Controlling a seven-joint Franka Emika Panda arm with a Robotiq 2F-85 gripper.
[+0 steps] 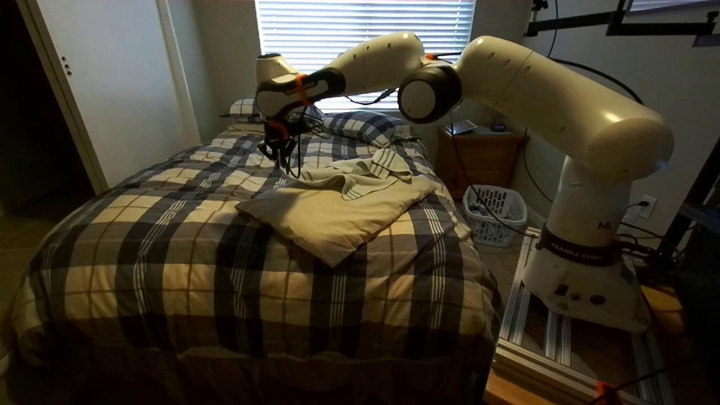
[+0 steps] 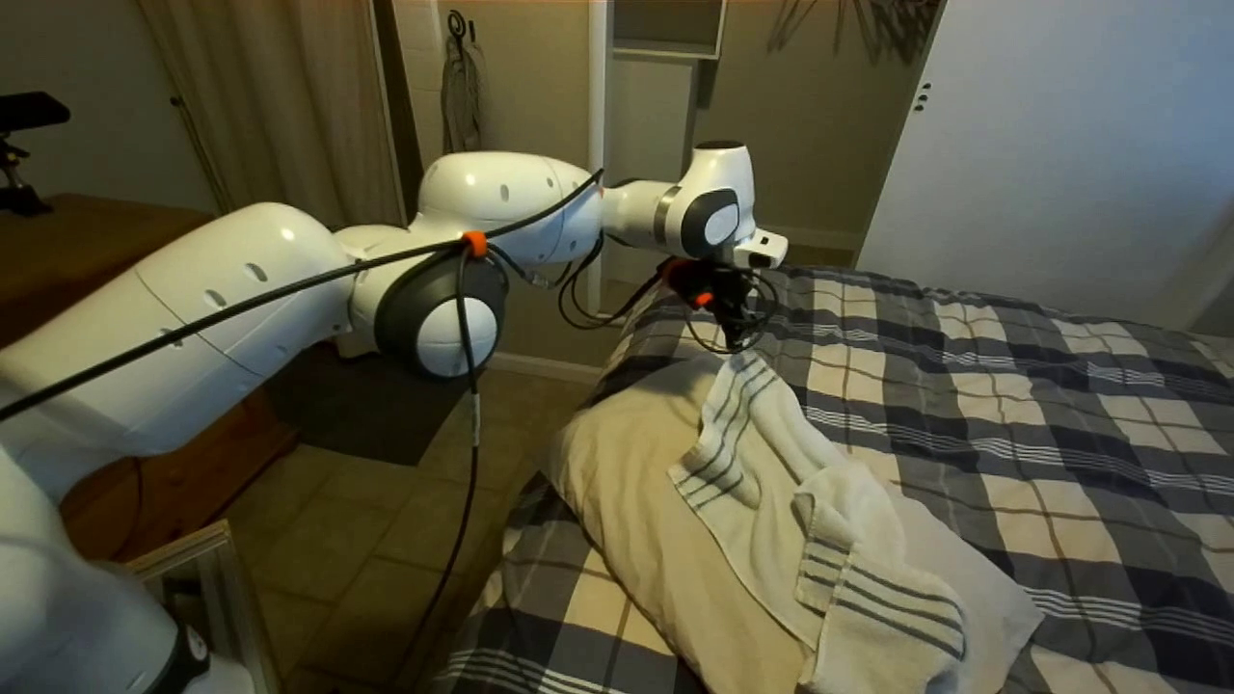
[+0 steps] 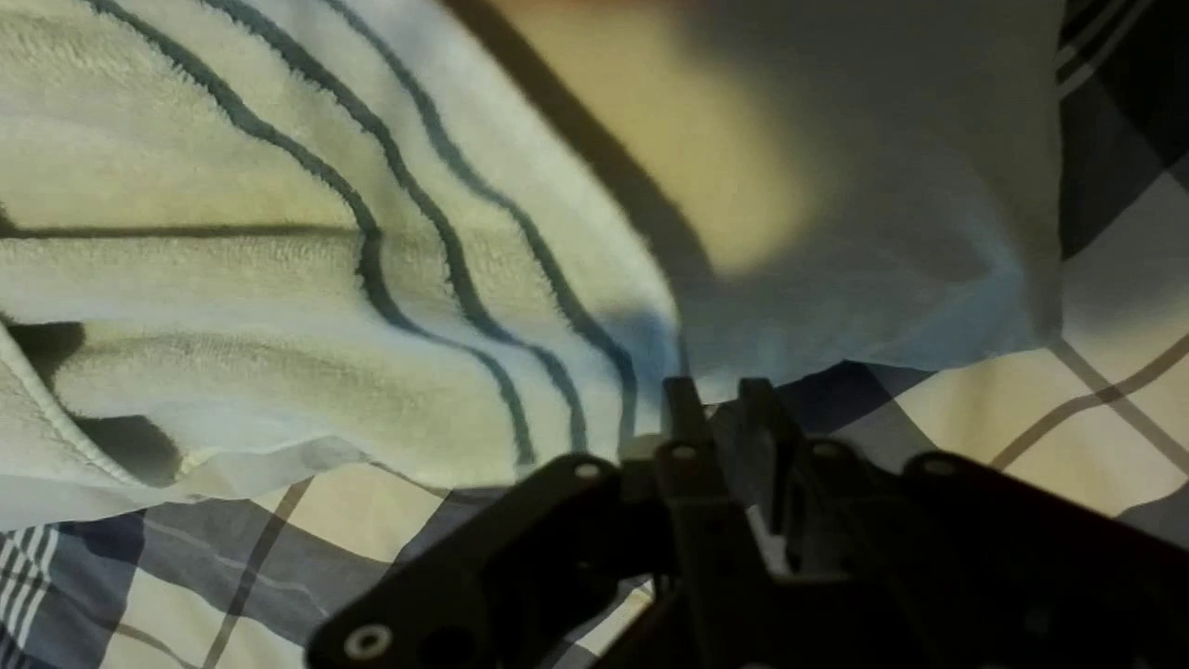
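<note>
A cream towel with dark stripes (image 3: 279,177) lies crumpled over a beige pillow (image 3: 892,167), as both exterior views also show. My gripper (image 3: 717,390) points down at one striped end of the towel, and its fingers stand a narrow gap apart with nothing visible between them. The towel's edge runs right beside the left finger; whether it touches is hard to tell. In an exterior view the gripper (image 2: 737,335) is just above the towel's far corner (image 2: 747,371). Elsewhere, the gripper (image 1: 284,163) shows dark at the towel's end (image 1: 315,177), its fingertips poorly seen.
Beneath the pillow is a bed with a plaid cover (image 1: 225,270). Plaid pillows (image 1: 360,126) lie at its head by the window. A wooden nightstand (image 1: 478,160) and a white laundry basket (image 1: 495,219) stand beside it. A black cable (image 2: 472,424) hangs from the arm.
</note>
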